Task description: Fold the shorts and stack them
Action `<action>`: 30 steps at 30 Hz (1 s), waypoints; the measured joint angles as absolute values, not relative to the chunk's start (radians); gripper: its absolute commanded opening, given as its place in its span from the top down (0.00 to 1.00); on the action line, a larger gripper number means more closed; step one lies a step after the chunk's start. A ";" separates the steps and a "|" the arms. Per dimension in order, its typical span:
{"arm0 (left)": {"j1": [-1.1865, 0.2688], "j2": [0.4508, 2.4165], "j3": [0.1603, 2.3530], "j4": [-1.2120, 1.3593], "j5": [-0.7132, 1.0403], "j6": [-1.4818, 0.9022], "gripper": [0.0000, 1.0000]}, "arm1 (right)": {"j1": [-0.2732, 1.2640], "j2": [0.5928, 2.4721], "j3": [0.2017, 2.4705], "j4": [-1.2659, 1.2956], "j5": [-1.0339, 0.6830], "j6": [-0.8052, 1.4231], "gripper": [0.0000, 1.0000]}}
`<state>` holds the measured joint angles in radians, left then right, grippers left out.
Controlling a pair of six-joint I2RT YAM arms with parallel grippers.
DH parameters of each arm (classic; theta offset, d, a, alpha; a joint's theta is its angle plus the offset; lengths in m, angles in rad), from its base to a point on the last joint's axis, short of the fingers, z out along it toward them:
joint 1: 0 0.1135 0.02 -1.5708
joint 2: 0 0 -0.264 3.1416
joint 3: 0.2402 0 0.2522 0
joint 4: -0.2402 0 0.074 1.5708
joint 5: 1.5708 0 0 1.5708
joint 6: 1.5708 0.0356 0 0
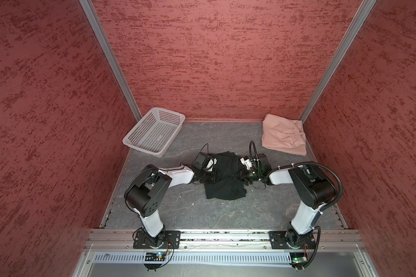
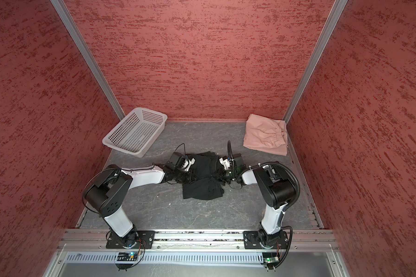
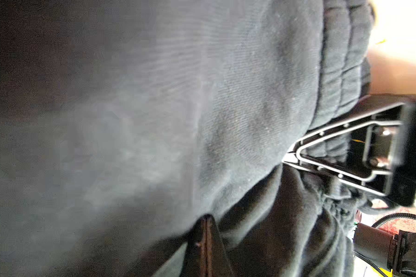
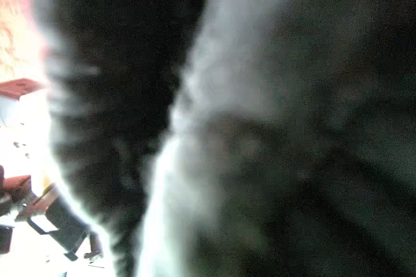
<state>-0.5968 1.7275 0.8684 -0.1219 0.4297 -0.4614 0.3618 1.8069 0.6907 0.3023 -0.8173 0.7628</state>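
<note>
Right wrist view apparently blocked by black shorts (image 4: 322, 167).

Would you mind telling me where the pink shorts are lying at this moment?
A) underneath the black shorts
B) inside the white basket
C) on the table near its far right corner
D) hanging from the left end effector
C: in both top views the pink shorts lie folded on the table by its far right corner, well apart from the white basket and the black shorts.
</note>
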 measured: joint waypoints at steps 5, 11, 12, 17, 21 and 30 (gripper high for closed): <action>-0.569 1.673 0.961 -0.261 0.414 -0.463 0.15 | 0.372 1.768 0.698 0.266 -0.802 0.775 1.00; -0.449 1.493 1.086 -0.433 0.386 -0.448 0.01 | 0.377 1.683 0.778 0.155 -0.778 0.757 1.00; -0.422 1.457 1.098 -0.457 0.383 -0.442 0.01 | 0.376 1.674 0.797 0.139 -0.773 0.751 1.00; -0.353 1.333 1.078 -0.546 0.348 -0.416 0.01 | 0.368 1.651 0.847 0.095 -0.752 0.728 1.00; -0.339 1.289 1.020 -0.592 0.337 -0.408 0.01 | 0.349 1.649 0.884 0.043 -0.743 0.717 1.00; -0.330 1.282 0.983 -0.635 0.332 -0.406 0.01 | 0.233 1.615 1.074 -0.056 -0.725 0.670 1.00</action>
<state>-0.3302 1.2819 0.9833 -0.6350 0.3317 -0.4057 0.2329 1.6154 1.0744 -0.0555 -0.7250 0.6704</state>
